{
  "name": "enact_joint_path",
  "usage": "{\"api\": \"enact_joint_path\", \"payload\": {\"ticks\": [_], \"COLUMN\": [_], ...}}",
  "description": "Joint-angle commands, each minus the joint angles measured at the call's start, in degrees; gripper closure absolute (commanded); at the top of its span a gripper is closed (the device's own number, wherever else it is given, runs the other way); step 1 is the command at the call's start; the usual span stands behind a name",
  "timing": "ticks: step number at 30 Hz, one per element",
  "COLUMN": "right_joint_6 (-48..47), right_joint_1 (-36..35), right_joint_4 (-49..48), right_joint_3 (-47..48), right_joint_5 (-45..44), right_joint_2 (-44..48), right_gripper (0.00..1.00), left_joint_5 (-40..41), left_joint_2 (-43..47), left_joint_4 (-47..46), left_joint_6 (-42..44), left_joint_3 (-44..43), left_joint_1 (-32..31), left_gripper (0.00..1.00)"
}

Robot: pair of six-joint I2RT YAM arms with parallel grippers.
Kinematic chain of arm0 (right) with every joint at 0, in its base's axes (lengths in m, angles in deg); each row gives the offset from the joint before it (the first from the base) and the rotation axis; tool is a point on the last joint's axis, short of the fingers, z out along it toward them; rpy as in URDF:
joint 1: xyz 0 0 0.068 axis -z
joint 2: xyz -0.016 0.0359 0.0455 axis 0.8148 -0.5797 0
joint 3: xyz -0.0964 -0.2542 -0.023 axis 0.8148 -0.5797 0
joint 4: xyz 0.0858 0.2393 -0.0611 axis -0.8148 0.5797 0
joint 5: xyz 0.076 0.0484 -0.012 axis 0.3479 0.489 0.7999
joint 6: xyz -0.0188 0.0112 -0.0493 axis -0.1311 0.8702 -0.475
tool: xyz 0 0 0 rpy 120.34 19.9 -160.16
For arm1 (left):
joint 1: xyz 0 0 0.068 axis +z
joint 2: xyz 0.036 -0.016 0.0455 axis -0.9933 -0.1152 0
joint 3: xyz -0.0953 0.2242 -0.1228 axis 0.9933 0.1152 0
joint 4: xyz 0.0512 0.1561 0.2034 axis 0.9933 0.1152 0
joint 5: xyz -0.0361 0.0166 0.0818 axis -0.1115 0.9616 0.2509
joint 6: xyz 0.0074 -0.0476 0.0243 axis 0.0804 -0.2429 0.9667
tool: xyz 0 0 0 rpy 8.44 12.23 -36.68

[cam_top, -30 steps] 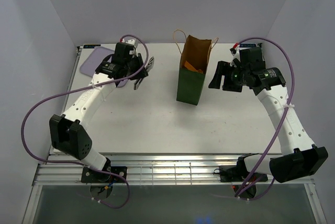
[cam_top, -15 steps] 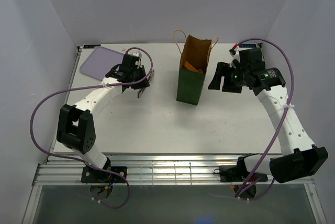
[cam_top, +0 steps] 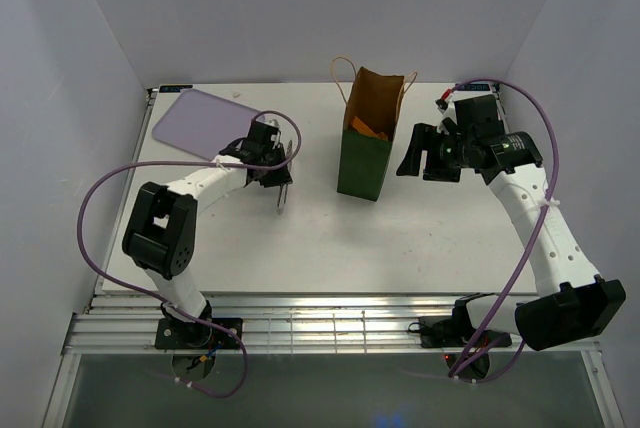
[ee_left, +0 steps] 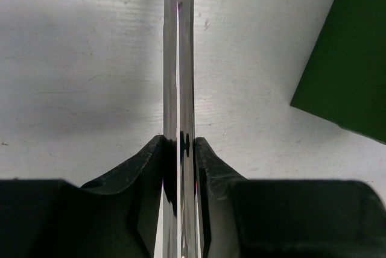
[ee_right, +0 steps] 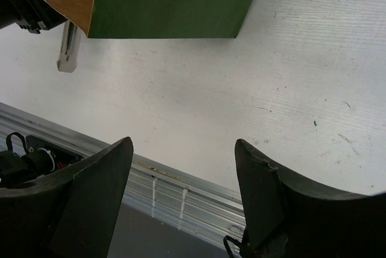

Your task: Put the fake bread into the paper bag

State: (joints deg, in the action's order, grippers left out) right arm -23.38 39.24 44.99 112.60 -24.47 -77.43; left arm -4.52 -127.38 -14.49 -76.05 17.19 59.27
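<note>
PAPER BAG LOADED, TONGS STILL HELD: The dark green paper bag [cam_top: 362, 163] stands upright and open at mid-table. A golden piece of the fake bread [cam_top: 372, 131] shows against its brown inner wall, though how many pastries lie inside cannot be told. The left gripper [cam_top: 283, 190] points down at the white table [cam_top: 300, 243] between the bag and the lilac tray [cam_top: 195, 118], its fingers closed on a pair of metal tongs. The right gripper [ee_right: 184, 149] hovers just beside the bag's right side, spread wide and holding nothing. No pastry shows on the tray or tabletop, so the loading looks done or all but done. The next move seems to call for setting the tongs down on the table.
</note>
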Motion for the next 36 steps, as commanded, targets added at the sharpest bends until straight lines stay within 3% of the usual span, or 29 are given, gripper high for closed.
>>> {"api": "enact_joint_path", "payload": {"ticks": [1, 13, 23, 36], "right_joint_6": [-0.59, 0.46, 3.63, 6.00], "right_joint_1": [0.39, 0.30, 0.30, 0.30], "right_joint_4": [0.32, -2.48, -20.06, -45.19], "right_joint_3": [-0.44, -7.63, -25.38, -49.91], "right_joint_5": [0.67, 0.41, -0.90, -2.31], "right_joint_2": [1.76, 2.20, 8.08, 22.14], "right_gripper": [0.26, 0.26, 0.26, 0.25], "left_joint_5": [-0.57, 0.66, 0.66, 0.57], "left_joint_2": [0.43, -0.36, -1.24, 4.29], "left_joint_4": [-2.85, -7.94, -15.69, -31.77], "left_joint_6": [-2.15, 0.65, 2.33, 0.58], "left_joint_3": [3.34, 7.04, 9.76, 26.89], "left_joint_1": [-0.31, -1.37, -2.78, -3.39], "left_gripper": [0.64, 0.58, 0.55, 0.52]}}
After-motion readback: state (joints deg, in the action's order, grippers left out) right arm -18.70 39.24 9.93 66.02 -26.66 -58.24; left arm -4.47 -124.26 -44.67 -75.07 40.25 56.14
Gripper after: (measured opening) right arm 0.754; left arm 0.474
